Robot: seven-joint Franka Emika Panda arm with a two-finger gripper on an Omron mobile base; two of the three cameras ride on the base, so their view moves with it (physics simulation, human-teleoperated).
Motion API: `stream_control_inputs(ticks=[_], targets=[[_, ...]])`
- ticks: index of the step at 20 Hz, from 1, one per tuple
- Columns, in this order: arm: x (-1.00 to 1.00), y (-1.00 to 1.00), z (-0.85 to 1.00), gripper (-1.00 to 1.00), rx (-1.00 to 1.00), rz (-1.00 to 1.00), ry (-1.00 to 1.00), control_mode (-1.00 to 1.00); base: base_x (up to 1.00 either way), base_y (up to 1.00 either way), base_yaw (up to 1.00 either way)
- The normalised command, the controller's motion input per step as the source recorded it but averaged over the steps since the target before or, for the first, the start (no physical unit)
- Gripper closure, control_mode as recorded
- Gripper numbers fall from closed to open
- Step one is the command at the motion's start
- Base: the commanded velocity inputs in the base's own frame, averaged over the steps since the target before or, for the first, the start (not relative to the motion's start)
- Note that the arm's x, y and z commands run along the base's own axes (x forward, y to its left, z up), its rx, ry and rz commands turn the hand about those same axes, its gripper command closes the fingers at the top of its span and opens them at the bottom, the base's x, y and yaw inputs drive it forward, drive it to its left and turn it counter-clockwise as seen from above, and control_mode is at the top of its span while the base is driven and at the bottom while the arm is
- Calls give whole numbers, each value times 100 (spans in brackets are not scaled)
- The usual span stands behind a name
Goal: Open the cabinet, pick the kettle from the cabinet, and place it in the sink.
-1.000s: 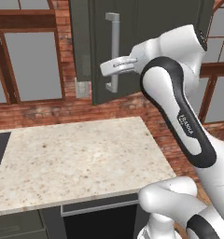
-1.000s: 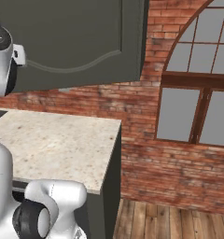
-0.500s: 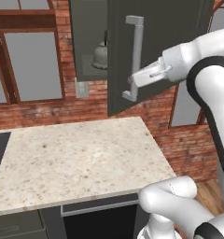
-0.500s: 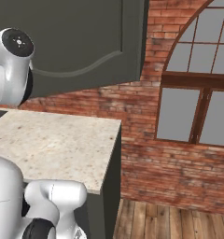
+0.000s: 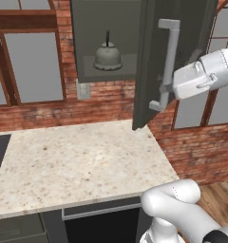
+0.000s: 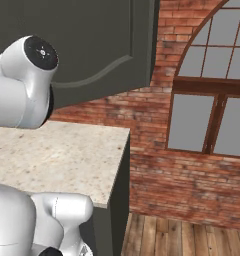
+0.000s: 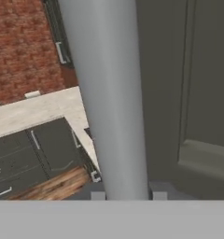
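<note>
Left base view: dark grey-green wall cabinet [image 5: 106, 40] door [image 5: 175, 57] swung wide; white arm's gripper [image 5: 164, 88] clenched on the long silver bar handle [image 5: 168, 64], low on the bar. Squat dull grey metal kettle [image 5: 108, 56] sits upright on the cabinet shelf, above the speckled beige stone counter [image 5: 78, 161].
Right base view: door's arched-panel face [image 6: 92, 45] above the counter corner [image 6: 67, 157].
Hand view: handle bar [image 7: 109, 98] between the finger tips, door panel [image 7: 193, 88] just beside it.

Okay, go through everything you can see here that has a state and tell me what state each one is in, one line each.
cabinet: open, inside showing.
cabinet door: swung out over the counter's right end.
bar handle: gripped near its lower end.
gripper: shut on the bar handle.
kettle: upright on the cabinet shelf, untouched.
</note>
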Motion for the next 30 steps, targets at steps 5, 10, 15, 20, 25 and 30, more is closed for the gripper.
stream_control_inputs(ticks=[5, 10, 15, 20, 25, 30], targets=[[-64, -36, 0, 100, 2, 0, 1, -100, 0, 0, 0], [-58, -40, 0, 100, 7, 0, 0, -100, 0, 0, 0], [-53, -46, 0, 100, 12, 0, 1, -100, 0, 0, 0], [-46, -46, 0, 100, 13, 0, 3, -100, 0, 0, 0], [-29, -40, -3, -100, 17, 0, 12, -100, 0, 0, 0], [-14, -24, -13, -100, 11, -2, 20, -100, 0, 0, 0]])
